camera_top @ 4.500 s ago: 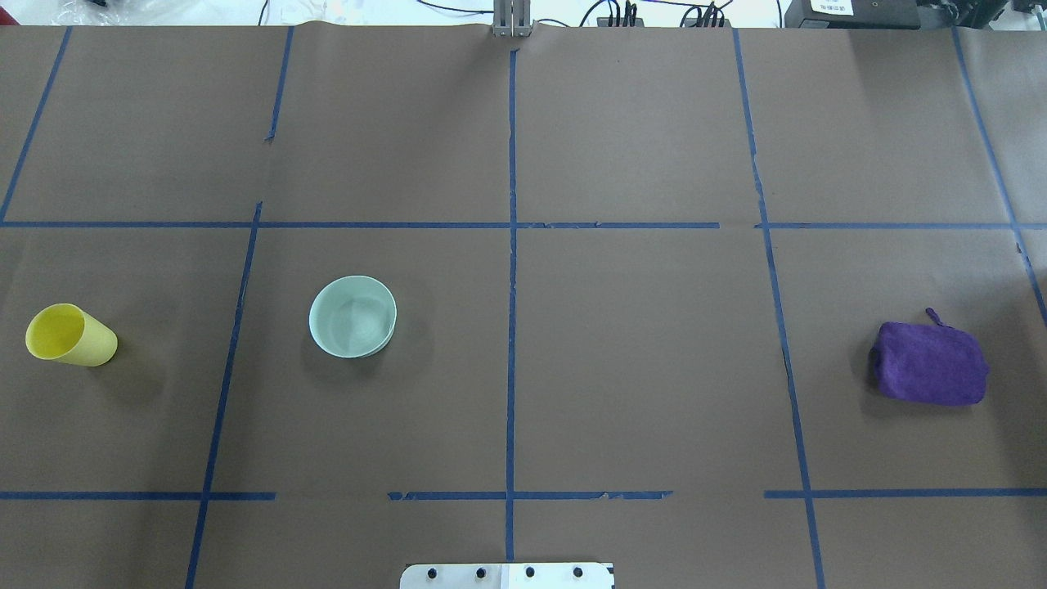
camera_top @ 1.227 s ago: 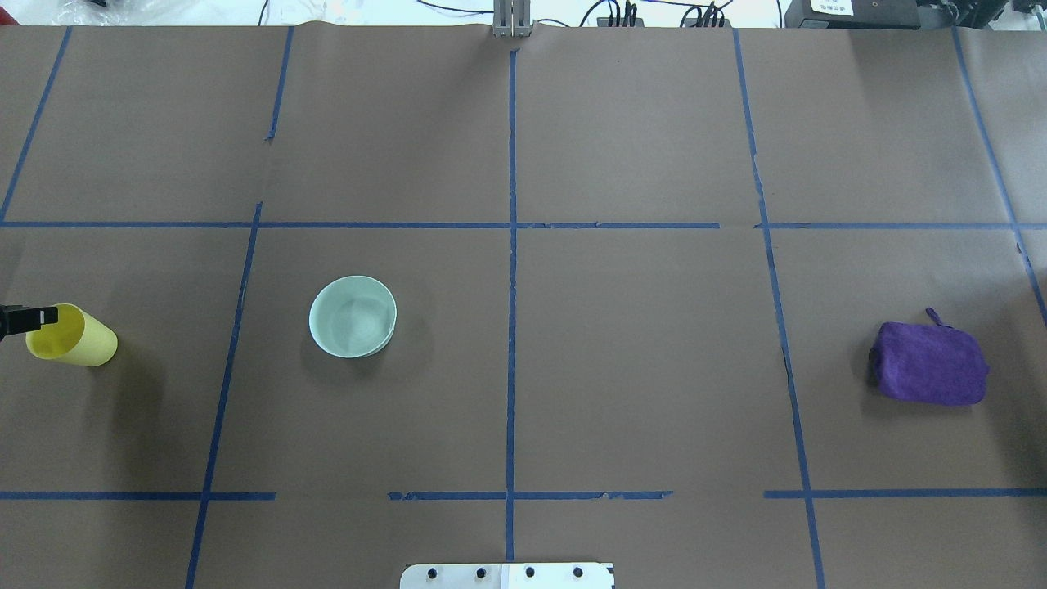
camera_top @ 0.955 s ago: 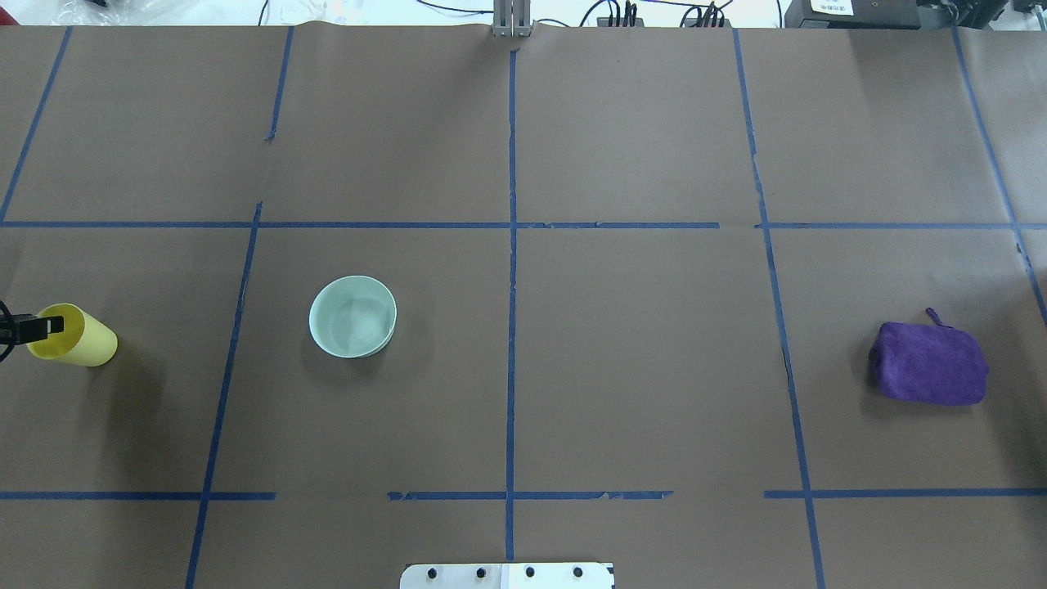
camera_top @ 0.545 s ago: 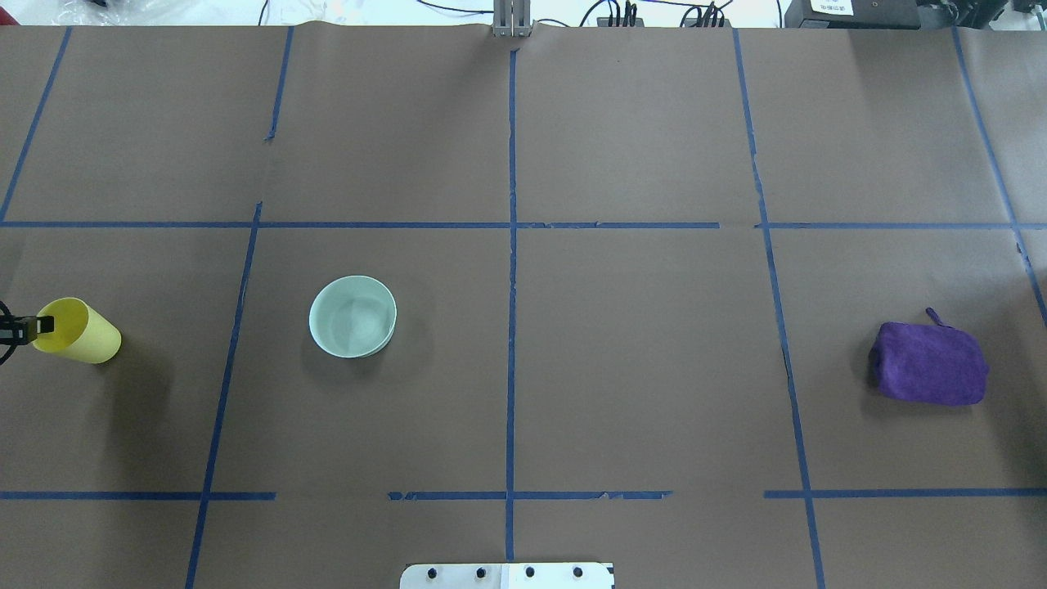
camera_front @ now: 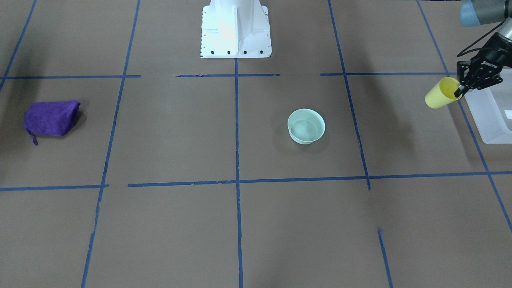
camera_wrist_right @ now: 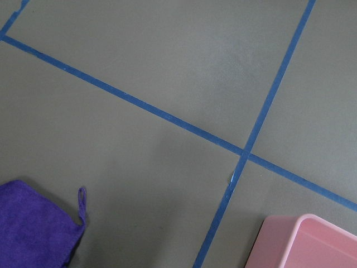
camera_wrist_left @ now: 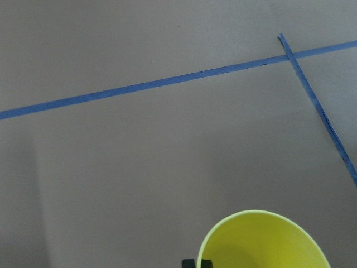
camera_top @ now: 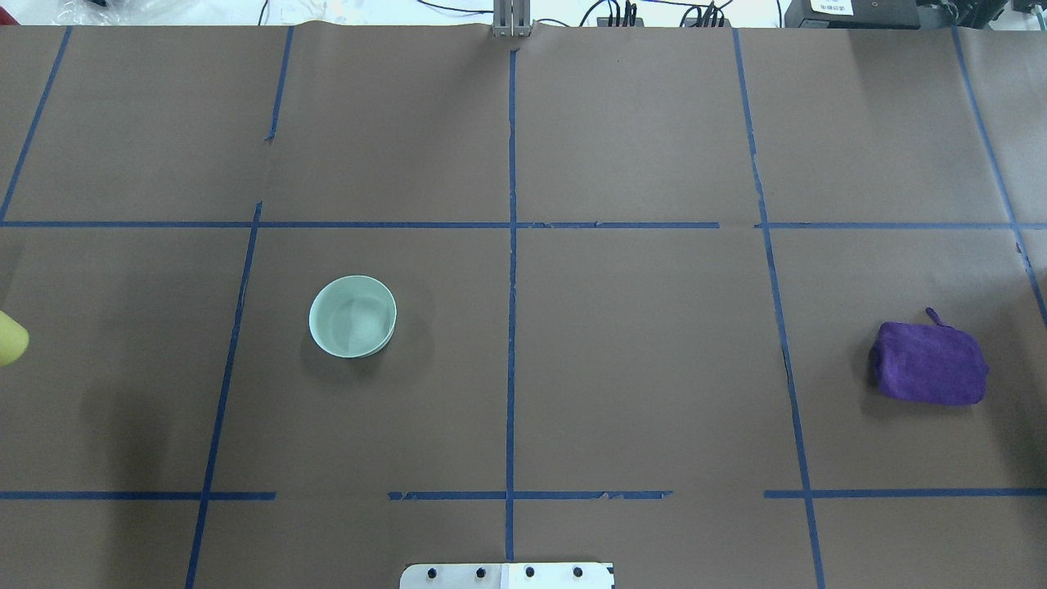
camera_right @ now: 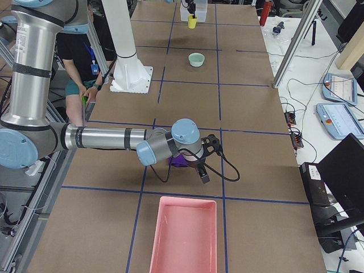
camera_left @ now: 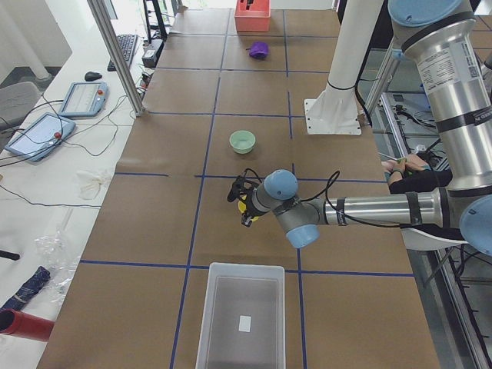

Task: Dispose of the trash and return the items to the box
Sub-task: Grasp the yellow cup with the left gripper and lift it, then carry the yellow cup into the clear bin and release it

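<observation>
Left arm, transport step (judged). The left gripper (camera_front: 460, 90) has the yellow cup (camera_front: 440, 94) by its rim: jaws closed on the wall, one finger (camera_wrist_left: 197, 262) just visible against the lip in the wrist view. The cup hangs tilted, mouth toward the gripper, clear of the surface (camera_front: 180, 132), close to the left edge. The box (camera_front: 484, 116) lies at that same edge, just beside the cup and not touching it. Nothing is visible in it except what looks like a small label on its floor.

The bowl (camera_front: 306, 126) sits upright in the left half, toward the middle, well apart from the box. It is not yet returned.

The right gripper (camera_right: 203, 175) hangs over the purple cloth (camera_right: 178, 161) near the right edge, with the pink bin (camera_right: 183, 234) close by. Its jaws are open in the one side view that shows them.

Risks from here:
- The hold is a pinch on a thin plastic rim. A quick swing could make the cup pivot or slip out.
- The cup's base hangs lowest, so it could clip the box's near wall if carried across too low.
- Released while tilted, it may roll, and the low walls give little margin against it tumbling back out.
</observation>
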`<state>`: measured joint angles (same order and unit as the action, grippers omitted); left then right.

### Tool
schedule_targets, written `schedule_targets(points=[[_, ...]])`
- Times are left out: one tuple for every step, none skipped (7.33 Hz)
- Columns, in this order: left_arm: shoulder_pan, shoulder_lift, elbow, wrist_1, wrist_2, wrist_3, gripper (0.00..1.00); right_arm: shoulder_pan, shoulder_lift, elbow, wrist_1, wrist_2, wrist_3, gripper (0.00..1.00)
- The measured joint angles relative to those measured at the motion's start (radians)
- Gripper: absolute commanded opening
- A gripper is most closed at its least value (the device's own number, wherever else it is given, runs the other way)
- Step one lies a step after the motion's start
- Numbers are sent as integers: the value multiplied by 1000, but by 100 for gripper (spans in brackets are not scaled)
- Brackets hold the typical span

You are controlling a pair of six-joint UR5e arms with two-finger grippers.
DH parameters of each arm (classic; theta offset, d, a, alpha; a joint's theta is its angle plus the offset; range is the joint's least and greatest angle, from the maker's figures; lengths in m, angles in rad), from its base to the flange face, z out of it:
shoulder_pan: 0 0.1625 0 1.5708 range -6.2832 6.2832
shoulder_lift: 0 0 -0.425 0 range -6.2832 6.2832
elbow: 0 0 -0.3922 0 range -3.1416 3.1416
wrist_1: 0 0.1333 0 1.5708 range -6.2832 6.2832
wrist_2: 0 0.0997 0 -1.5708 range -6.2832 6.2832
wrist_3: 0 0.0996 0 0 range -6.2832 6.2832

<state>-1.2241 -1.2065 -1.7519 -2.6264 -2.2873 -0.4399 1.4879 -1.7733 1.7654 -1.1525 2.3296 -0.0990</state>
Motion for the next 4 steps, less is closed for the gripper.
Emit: schedule_targets(points=[[-108, -4, 1, 96, -66, 172, 0, 0, 0, 0, 0, 0, 0, 100], [-209, -10, 6, 202, -96, 351, 0, 0, 0, 0, 0, 0, -1, 100], [-308, -27, 17, 321, -107, 536, 0, 0, 0, 0, 0, 0, -1, 100], [-399, -60, 40, 440, -109, 715, 0, 0, 0, -1, 0, -1, -1, 100]])
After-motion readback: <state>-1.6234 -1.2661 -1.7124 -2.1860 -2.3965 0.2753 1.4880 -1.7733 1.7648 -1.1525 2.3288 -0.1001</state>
